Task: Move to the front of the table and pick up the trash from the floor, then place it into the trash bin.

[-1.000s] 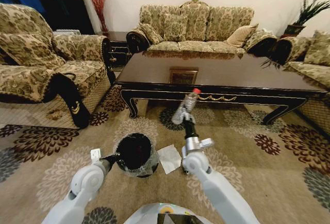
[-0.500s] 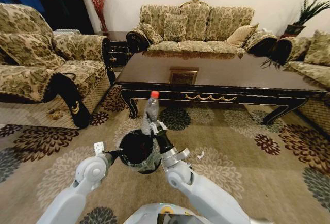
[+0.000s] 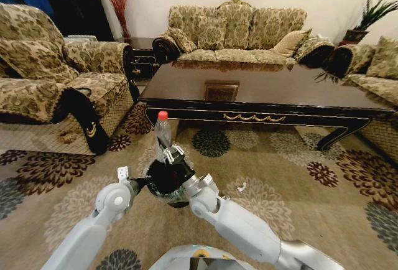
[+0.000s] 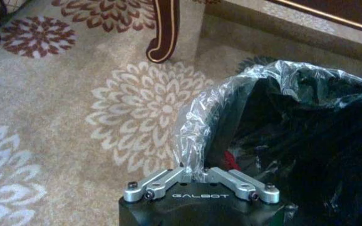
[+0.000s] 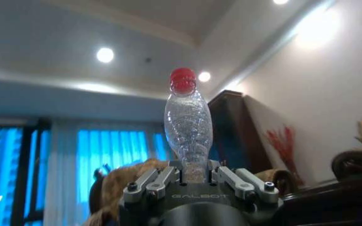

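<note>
My right gripper (image 3: 169, 157) is shut on the lower end of a clear plastic bottle (image 3: 163, 134) with a red cap, holding it upright just above the far rim of the black trash bin (image 3: 163, 186). In the right wrist view the bottle (image 5: 187, 123) stands straight up out of the gripper (image 5: 190, 175). My left gripper (image 3: 140, 185) grips the bin's near-left rim; in the left wrist view the gripper (image 4: 193, 173) pinches the clear liner of the bin (image 4: 275, 108). The bin stands on the flowered carpet (image 3: 292, 176) in front of the dark table (image 3: 267, 89).
A small white scrap (image 3: 241, 187) lies on the carpet right of my right arm. An armchair (image 3: 43, 77) stands at the left, a sofa (image 3: 236, 30) behind the table, another seat (image 3: 376, 74) at the right. A carved table leg (image 4: 162, 33) stands near the bin.
My right arm has swung left with the bottle, from right of the bin to above it. The white paper seen beside the bin a second ago is now covered by that arm.
</note>
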